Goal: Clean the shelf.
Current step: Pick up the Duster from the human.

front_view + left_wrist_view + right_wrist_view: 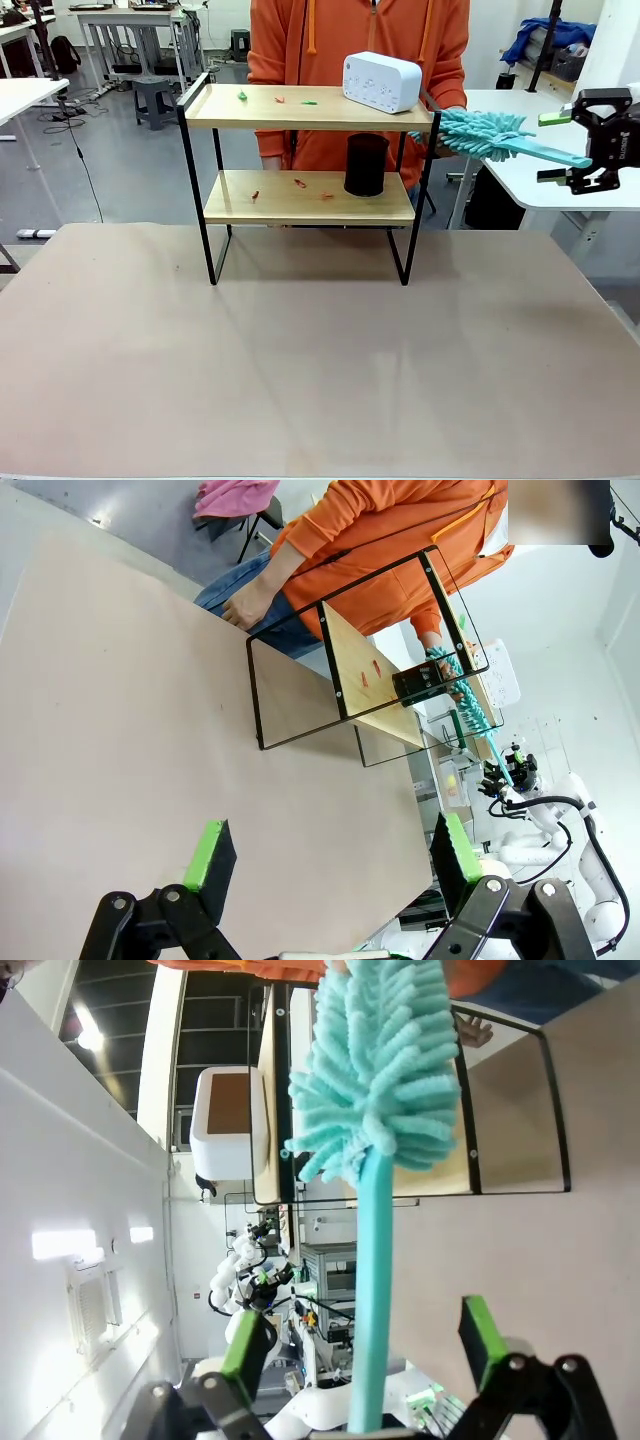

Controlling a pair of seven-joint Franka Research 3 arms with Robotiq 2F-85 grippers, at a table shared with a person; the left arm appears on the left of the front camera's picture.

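Note:
The shelf [300,106] stands at the far middle of the table, with small red and green scraps on both wooden boards. A person in orange behind it holds a teal fluffy duster [480,133] out past the shelf's right end. The duster's handle reaches between the fingers of my right gripper [560,148], which is open and not touching it. In the right wrist view the duster [380,1070] runs straight down between the spread green pads [250,1345] of the right gripper [365,1340]. My left gripper [330,855] hangs open over bare table, well away from the shelf [370,675].
A white box [382,80] sits on the shelf's top board at its right end. A black cup [366,164] stands on the lower board. The person's other hand [245,605] rests at the far table edge. The brown table [300,360] lies bare in front.

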